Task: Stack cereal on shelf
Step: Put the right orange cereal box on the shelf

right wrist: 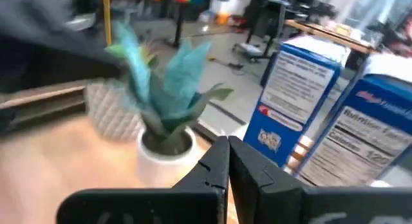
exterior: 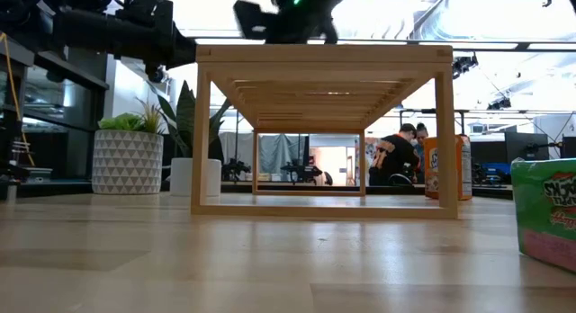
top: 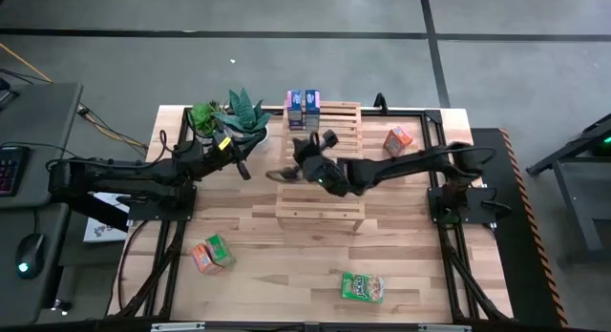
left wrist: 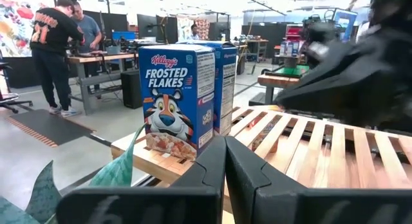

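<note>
The light-wood slatted shelf [top: 320, 165] stands mid-table. Two blue cereal boxes [top: 304, 110] stand upright side by side on the far end of its top [left wrist: 177, 95]. An orange box [top: 398, 139] lies on the table to the far right of the shelf. An orange and a green box [top: 212, 254] lie together at the near left, and another green box [top: 363, 287] lies near the front edge. My right gripper [top: 286, 173] hovers shut and empty over the shelf's left part [right wrist: 228, 153]. My left gripper [top: 243, 168] waits shut left of the shelf [left wrist: 225, 153].
Two potted plants [top: 229, 117] stand at the far left, close to my left gripper and the blue boxes. In the low view the green box [exterior: 547, 214] is close at the right and the orange box [exterior: 447, 167] stands beyond the shelf. People stand in the room behind.
</note>
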### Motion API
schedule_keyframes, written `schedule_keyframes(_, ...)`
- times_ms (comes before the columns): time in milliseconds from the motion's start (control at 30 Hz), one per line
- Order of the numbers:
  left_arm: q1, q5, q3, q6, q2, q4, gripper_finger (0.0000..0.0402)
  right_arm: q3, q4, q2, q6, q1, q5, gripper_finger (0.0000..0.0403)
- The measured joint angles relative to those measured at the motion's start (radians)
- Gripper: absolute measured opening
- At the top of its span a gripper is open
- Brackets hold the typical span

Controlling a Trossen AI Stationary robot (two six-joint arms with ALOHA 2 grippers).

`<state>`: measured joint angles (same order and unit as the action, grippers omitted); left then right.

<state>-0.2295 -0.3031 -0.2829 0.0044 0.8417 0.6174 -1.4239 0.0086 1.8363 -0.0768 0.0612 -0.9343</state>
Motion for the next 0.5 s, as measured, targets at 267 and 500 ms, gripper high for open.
schedule_keyframes(267, 0.0, 0.0, 0.0, -0.013, 0.0, 0.0, 0.0, 0.0, -0.812, -0.275, -0.4, 0.09, 0.06, 0.0)
schedule_keyframes(500, 0.0, 0.0, 0.0, -0.026, 0.0, 0.0, 0.0, 0.0, -1.449, -0.42, -0.942, 0.161, 0.114, 0.0)
